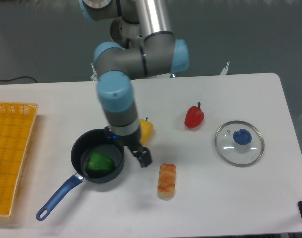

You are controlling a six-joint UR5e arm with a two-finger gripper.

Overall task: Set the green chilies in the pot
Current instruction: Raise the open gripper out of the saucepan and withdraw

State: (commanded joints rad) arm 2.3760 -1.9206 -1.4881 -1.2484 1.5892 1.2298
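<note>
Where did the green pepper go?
The green chilies sit inside the pot, at the table's left-front, just left of the end effector and the yellow pepper.

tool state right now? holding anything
Tool: holding nothing; the chili lies free in the pot. The jaws look parted, with one finger showing right of the pot.

Silver-grey tubular arm (141, 54) with light-blue joint caps, black fingers (144, 157).
</note>
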